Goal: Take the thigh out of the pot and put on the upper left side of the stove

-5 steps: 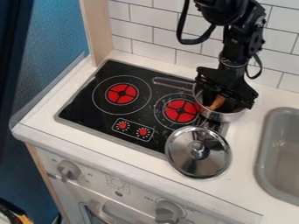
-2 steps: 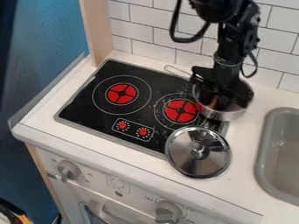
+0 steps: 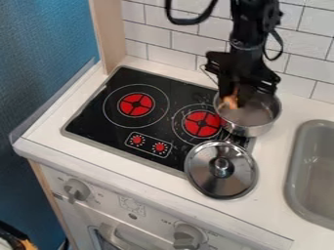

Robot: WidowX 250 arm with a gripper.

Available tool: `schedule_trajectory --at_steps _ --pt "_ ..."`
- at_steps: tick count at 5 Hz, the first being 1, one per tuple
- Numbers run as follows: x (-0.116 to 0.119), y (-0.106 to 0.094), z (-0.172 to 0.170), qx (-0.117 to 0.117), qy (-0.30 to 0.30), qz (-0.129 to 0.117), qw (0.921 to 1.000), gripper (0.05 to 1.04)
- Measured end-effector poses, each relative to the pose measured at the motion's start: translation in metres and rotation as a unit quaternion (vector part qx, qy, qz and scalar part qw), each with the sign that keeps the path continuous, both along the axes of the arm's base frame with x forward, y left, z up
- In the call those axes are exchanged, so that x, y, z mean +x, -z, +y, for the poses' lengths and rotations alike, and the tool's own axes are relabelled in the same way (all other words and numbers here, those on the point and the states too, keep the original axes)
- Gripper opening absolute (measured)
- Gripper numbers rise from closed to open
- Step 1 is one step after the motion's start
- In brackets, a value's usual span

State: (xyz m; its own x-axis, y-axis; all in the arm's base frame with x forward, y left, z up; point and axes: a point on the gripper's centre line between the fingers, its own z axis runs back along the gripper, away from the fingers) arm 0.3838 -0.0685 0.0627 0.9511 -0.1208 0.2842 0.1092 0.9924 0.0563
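Glossy metal lid (image 3: pixel 201 172), smooth-looking.

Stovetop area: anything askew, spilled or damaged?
Two oddities. Lid overlaps the stove's front right corner onto the counter. Pot sits off-centre at the stove's right edge, not squarely on the right burner. Pale specks around that burner too; crumbs or scratches, can't tell.
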Motion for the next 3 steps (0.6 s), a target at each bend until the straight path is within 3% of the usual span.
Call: schedule_trajectory --at_steps 1,2,3 --pt "-0.004 -0.021 0.035 0.002 -0.058 -0.018 0.9982 0.322" --pt "-0.004 -0.022 0.08 -0.005 -0.137 -0.005 0.9905 0.322" --pt "-0.008 0.0 0.131 0.018 -0.221 0.031 0.9745 0.322"
